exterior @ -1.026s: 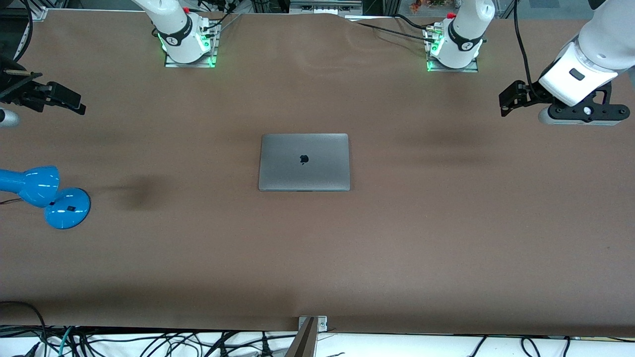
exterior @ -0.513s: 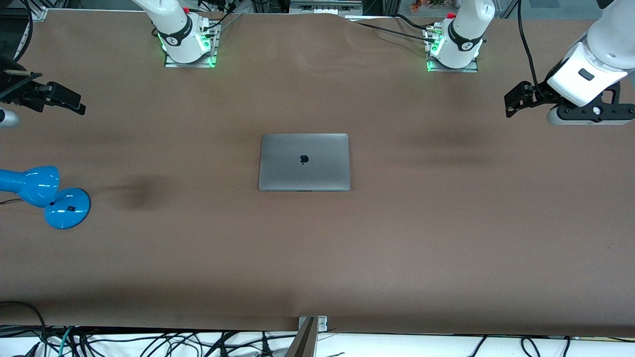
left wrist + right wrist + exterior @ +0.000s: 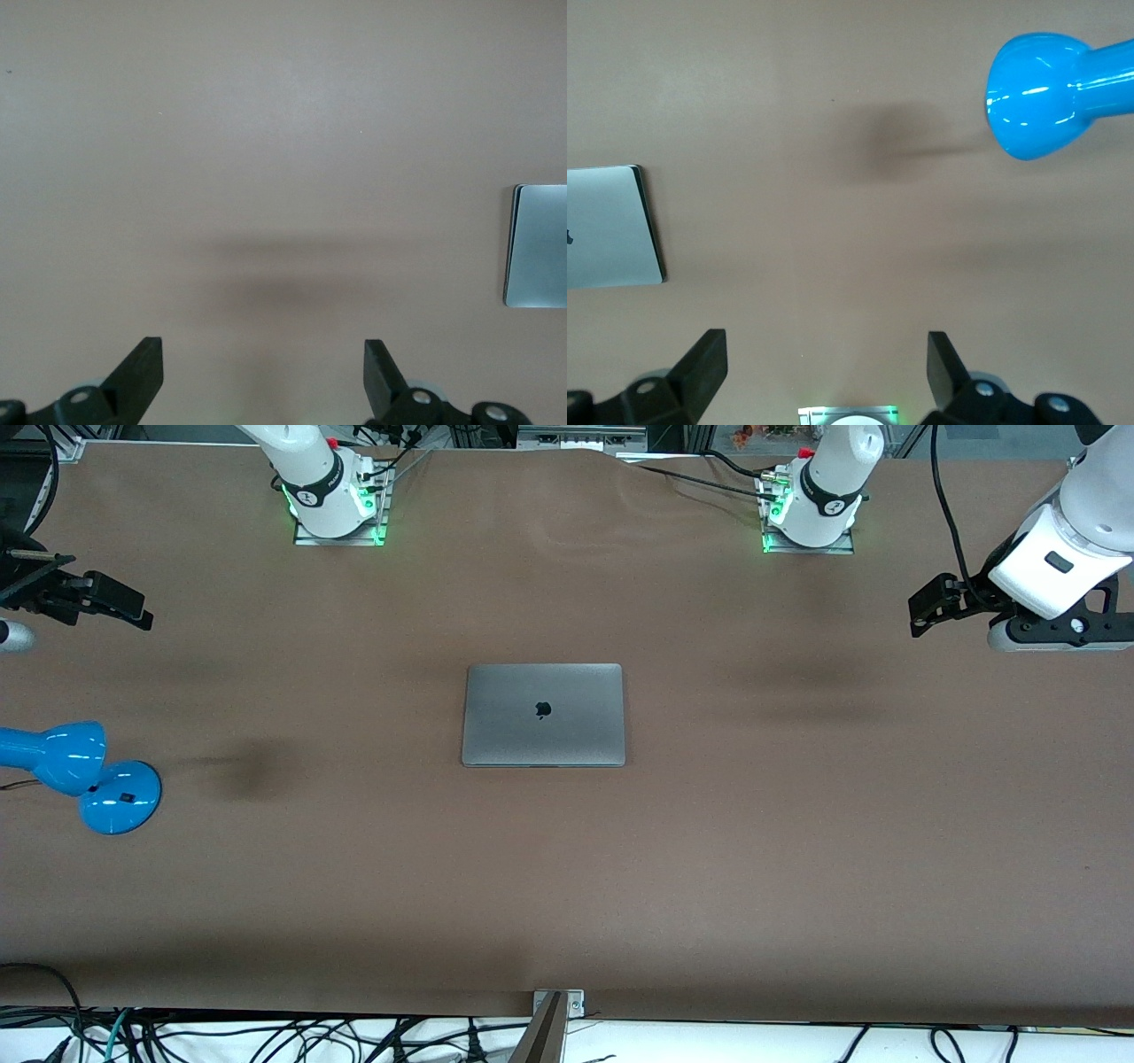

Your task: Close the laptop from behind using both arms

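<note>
From the front camera, the laptop (image 3: 543, 715) lies shut and flat in the middle of the brown table (image 3: 797, 850), lid up, a dark apple logo at the lid's centre; no other writing on it can be read. The left gripper (image 3: 930, 605) hangs in the air over the left arm's end of the table, well apart from the laptop, and the right gripper (image 3: 106, 602) hangs over the right arm's end, also well clear. A blue desk lamp (image 3: 84, 775) stands on the table near the right arm's end, nearer to the front camera than the laptop. Both arm bases carry a small round mark on a black band, too small to read. In the left wrist view, the left gripper (image 3: 263, 372) has its black fingers (image 3: 142, 367) spread wide with only bare tabletop between them, holding nothing; a corner of the laptop (image 3: 538, 246) shows at the edge. In the right wrist view, the right gripper (image 3: 827, 367) is likewise spread wide and empty over the table, with part of the laptop (image 3: 609, 228) and the lamp's blue shade (image 3: 1045, 93) visible.
</note>
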Robot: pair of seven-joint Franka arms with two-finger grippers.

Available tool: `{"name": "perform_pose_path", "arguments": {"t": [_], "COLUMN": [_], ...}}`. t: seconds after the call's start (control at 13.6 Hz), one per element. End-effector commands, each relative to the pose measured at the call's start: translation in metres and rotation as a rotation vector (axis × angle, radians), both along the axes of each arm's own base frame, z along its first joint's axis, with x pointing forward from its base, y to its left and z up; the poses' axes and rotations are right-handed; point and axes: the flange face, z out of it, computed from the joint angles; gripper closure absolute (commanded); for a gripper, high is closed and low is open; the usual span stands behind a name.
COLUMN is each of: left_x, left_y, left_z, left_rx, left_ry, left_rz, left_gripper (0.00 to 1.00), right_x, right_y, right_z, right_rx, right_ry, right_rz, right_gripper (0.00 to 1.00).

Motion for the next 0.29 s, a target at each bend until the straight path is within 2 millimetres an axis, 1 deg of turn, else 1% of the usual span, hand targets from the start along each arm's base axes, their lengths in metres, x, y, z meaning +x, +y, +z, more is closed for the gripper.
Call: {"name": "perform_pose_path", "arguments": {"t": [0.0, 0.15, 0.22], "left_x": [0.005, 0.0054, 0.0062], "left_y": [0.0022, 0.001, -0.0003], "left_z": [0.0023, 0.0022, 0.007], "left_rx": [0.004, 0.001, -0.003], "left_ry": [0.01, 0.01, -0.001], "left_rz": [0.004, 0.014, 0.017], "left_gripper": [0.0, 0.0, 0.0], "right_x": [-0.0024, -0.0025, -0.0021], "right_y": [0.0001, -0.0005, -0.0005], "right_z": [0.0008, 0.0007, -0.0001], "right_rx": [-0.009, -0.008, -0.008], "right_ry": [0.006, 0.006, 0.007], "right_rz": [-0.008, -0.009, -0.009], "right_gripper": [0.0, 0.0, 0.0]}}
